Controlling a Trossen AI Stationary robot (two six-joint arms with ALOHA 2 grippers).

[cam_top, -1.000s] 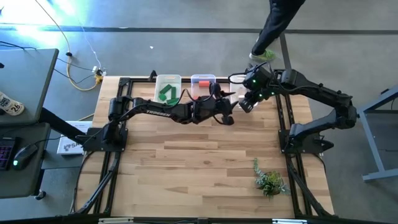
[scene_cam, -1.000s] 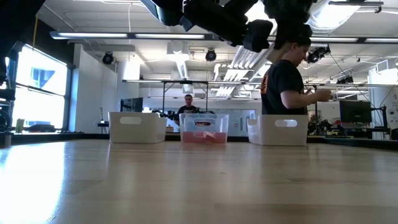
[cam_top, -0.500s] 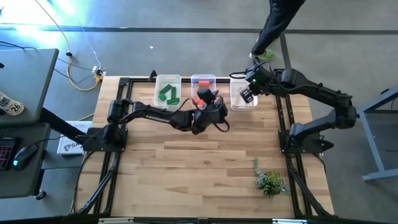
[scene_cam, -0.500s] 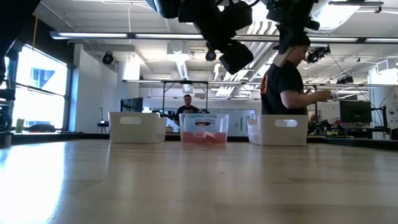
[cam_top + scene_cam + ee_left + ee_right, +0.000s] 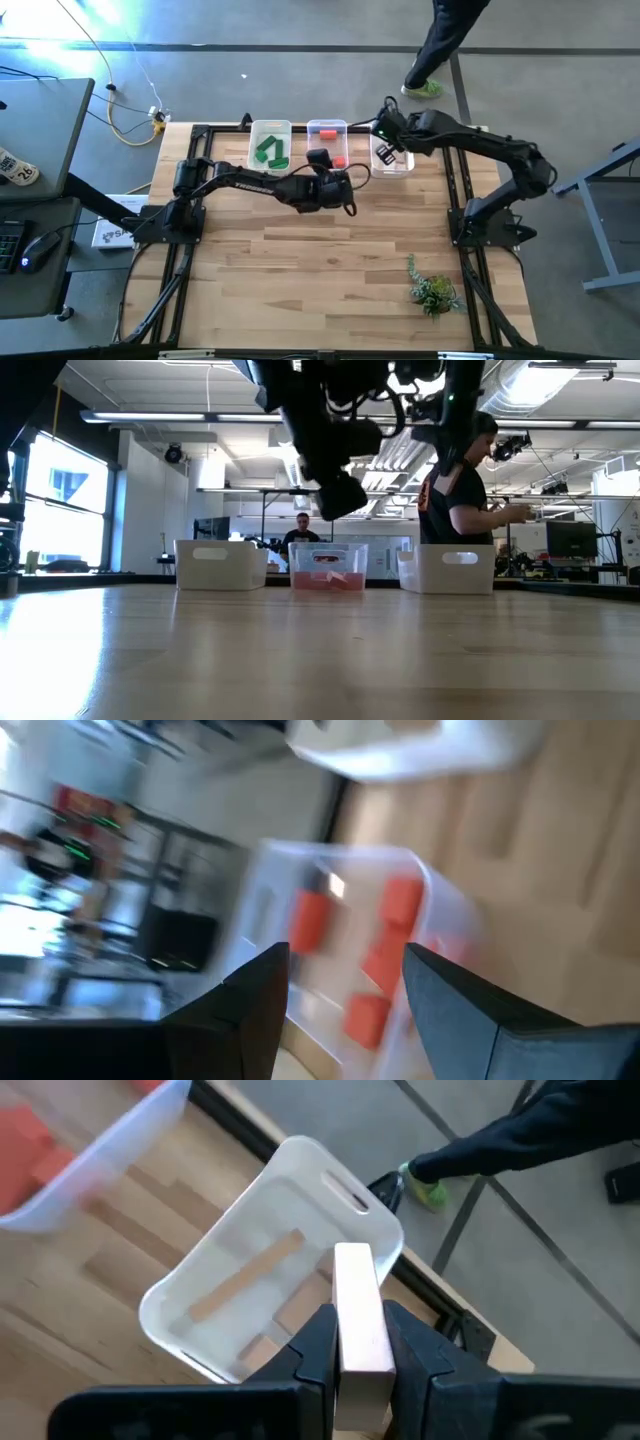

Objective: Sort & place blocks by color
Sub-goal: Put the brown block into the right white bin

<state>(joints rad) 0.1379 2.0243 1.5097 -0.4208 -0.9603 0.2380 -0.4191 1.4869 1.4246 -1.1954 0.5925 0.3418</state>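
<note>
Three white bins stand along the table's far edge. The left one holds green blocks. The middle one holds red blocks. The right one holds pale wood blocks. My left gripper hangs open just in front of the middle bin, nothing between its fingers. My right gripper hovers over the right bin, shut on a pale wood bar. My right gripper pinches the pale wood bar by its two long sides between its two fingers. The bar lies along the fingers, and its free end juts out past the fingertips. The fingers slant downward. The bar is lifted clear above the right bin.
A small green plant lies near the table's right front corner. A person stands beyond the far edge behind the right bin. Bare wood tabletop stretches from the bins to the near edge.
My left gripper has swung toward the table's left, sunk and tipped downward, ending in front of the red bin. My right gripper has carried the wood bar toward the far edge and a little left, over the right bin.
</note>
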